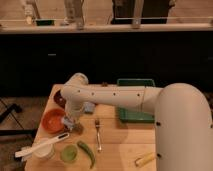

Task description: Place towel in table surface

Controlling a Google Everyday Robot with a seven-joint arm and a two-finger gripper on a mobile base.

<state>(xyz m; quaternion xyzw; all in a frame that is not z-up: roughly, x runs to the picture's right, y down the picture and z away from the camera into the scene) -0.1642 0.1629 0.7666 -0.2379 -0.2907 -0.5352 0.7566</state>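
- Here, my gripper (71, 123) hangs low over the table surface (120, 145), fingers pressed together, just right of the orange bowl (52, 120).
- The towel (75, 126) lies bunched at its tips; whether pinched, I cannot tell.

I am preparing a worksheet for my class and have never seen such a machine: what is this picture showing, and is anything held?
One camera looks down on a wooden table. The big white shape is a robot's arm, bent down at the left to its claw, which is shut, low beside an orange bowl. Whether it grips anything I cannot tell. Also on the table: a green tray, a fork, a green pepper, a white cup.
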